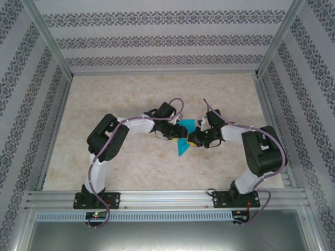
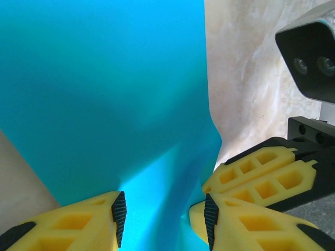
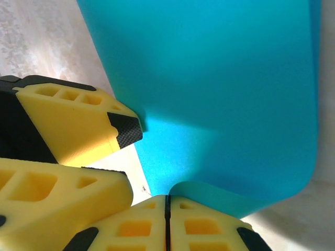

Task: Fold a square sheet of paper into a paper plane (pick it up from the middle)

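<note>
Folding looks barely begun: the sheet of paper (image 1: 183, 140), up over the middle of the worktop (image 1: 104, 102), is only curled, with no dart shape yet. There the right hand (image 3: 167, 201) is clenched on its edge; the left hand (image 2: 164, 217) straddles it, released.

No text, label, brand name, number or sign can be read in any of the views. The turquoise sheet of paper (image 1: 183, 138) is plain and unmarked on the sides that show. The striped walls (image 1: 157, 42) around the surface (image 1: 120, 99) carry a repeating ornamental pattern, too small to make out any letters or figures.
</note>
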`<action>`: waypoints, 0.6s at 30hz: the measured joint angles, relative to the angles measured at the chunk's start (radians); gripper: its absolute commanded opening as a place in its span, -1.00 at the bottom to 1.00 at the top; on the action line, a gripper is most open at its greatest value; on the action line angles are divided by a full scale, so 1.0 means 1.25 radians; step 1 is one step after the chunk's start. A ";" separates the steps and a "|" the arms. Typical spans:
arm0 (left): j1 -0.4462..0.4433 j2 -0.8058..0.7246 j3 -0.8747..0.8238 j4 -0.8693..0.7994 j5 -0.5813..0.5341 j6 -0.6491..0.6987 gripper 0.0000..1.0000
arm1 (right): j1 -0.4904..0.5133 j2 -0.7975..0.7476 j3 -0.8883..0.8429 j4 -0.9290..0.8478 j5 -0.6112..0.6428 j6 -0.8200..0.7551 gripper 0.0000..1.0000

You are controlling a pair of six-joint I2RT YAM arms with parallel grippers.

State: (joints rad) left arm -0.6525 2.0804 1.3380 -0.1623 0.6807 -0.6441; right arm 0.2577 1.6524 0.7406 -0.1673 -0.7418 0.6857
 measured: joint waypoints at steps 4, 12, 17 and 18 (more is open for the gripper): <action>0.005 -0.008 0.000 -0.005 -0.004 0.003 -0.05 | 0.000 0.006 0.009 -0.003 0.001 0.000 -0.83; 0.018 -0.024 0.037 -0.047 -0.021 0.031 -0.25 | 0.000 0.011 0.013 -0.003 0.009 -0.001 -0.81; 0.032 0.006 0.098 -0.078 -0.033 0.056 -0.37 | 0.000 0.011 0.013 -0.003 0.009 -0.001 -0.80; 0.032 0.014 0.109 -0.085 -0.038 0.062 -0.37 | 0.000 0.011 0.014 -0.003 0.009 -0.001 -0.80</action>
State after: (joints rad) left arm -0.6128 2.0983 1.4738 -0.2684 0.6338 -0.5671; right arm 0.2577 1.6657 0.7578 -0.1711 -0.7303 0.6849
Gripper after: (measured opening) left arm 0.325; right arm 0.098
